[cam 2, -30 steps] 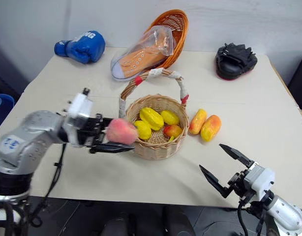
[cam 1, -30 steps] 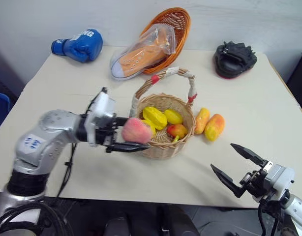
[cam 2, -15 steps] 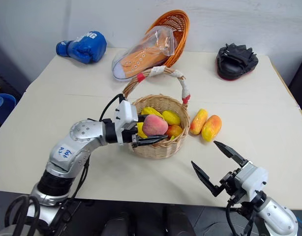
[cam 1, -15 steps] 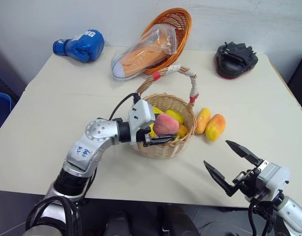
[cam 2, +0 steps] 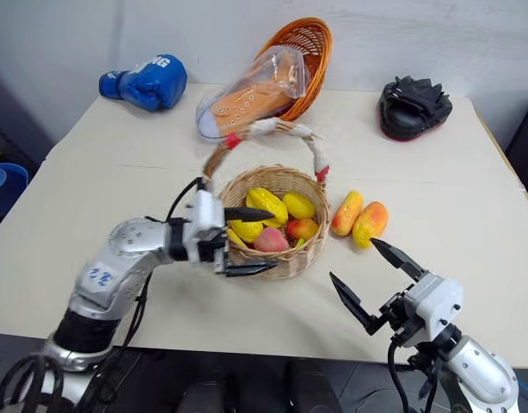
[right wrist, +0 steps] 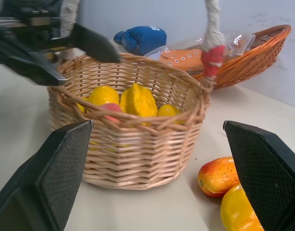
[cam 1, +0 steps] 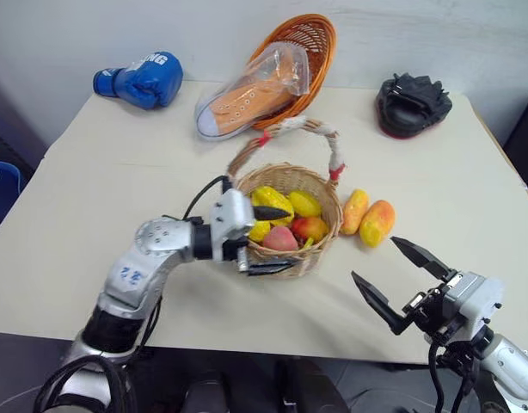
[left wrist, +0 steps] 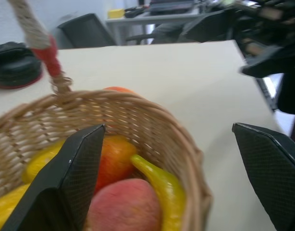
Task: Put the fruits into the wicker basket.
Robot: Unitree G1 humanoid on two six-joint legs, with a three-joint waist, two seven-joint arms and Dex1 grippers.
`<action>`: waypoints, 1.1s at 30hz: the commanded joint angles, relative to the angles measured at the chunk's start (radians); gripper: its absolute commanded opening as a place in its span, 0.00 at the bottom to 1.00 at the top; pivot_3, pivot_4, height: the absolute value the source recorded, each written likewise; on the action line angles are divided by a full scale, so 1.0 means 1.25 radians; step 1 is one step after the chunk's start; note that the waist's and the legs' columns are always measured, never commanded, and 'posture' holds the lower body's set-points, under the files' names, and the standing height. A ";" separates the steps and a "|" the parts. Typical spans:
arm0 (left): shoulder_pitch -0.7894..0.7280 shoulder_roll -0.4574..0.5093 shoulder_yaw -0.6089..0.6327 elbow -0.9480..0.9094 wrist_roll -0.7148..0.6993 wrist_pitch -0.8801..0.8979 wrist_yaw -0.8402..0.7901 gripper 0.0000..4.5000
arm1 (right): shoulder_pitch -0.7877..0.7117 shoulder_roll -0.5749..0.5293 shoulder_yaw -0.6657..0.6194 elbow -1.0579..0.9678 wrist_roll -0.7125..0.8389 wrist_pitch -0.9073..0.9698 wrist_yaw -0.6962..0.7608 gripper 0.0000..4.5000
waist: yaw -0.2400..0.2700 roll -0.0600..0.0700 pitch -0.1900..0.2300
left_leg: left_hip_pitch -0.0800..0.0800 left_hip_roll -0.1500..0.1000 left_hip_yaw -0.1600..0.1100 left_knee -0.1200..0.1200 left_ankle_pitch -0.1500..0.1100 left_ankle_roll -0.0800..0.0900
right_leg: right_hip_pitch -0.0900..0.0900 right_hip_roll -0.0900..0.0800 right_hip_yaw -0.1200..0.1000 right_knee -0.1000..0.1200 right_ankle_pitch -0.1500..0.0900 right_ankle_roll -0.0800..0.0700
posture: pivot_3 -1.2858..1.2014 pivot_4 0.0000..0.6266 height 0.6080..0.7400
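Peach [cam 1: 279,238]: you can see it lying inside the wicker basket [cam 1: 320,194], at the near side, among the yellow fruits.
Wicker basket: it stands mid-table, its taped handle [cam 1: 291,126] arching over it; a starfruit [cam 1: 271,200], a lemon [cam 1: 303,203] and a red-orange fruit [cam 1: 311,227] lie in it too.
Mangoes [cam 1: 367,217]: your two remaining fruits lie side by side on the table [cam 1: 101,172], just right of the basket, outside it.
Left gripper [cam 1: 268,241]: its fingers stand wide apart and hold nothing; one finger is over the basket's inside, the other is outside the near wall, so the rim sits between them. The peach lies free below.
Right gripper [cam 1: 400,275]: you have it near the table's front edge, right of the basket, fingers spread wide, empty, pointing toward the basket and mangoes.
Far edge: an orange oval basket [cam 1: 309,43] with a bagged sneaker [cam 1: 247,90] leaning on it, a blue boxing glove [cam 1: 139,77] toward the far left corner, a black punch mitt [cam 1: 412,103] toward the far right.
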 commanded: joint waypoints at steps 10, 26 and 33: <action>0.053 0.282 0.335 0.163 -0.204 0.087 -0.218 0.99 | 0.155 -0.015 -0.234 0.034 0.148 0.063 0.014 1.00 | 0.008 0.000 0.000 | 0.000 -0.001 0.000 -0.001 -0.003 0.006 | 0.000 -0.003 -0.002 -0.002 0.000 0.000 | 0.52 0.24 1.00; -0.151 0.189 0.276 0.263 -0.211 0.124 -0.168 0.99 | -0.700 -0.451 -0.018 0.292 0.656 0.937 -0.497 1.00 | -0.018 0.001 0.002 | -0.004 0.000 -0.001 -0.004 0.001 0.000 | -0.005 0.000 0.000 -0.003 0.000 -0.001 | 0.52 0.24 1.00; -0.093 0.147 0.259 0.199 -0.203 0.099 -0.147 0.99 | -1.007 -0.299 0.144 0.550 0.465 1.061 -0.568 1.00 | -0.022 0.002 0.003 | -0.019 0.000 0.001 0.003 0.000 0.002 | -0.019 -0.002 0.001 -0.001 0.000 0.002 | 0.52 0.24 1.00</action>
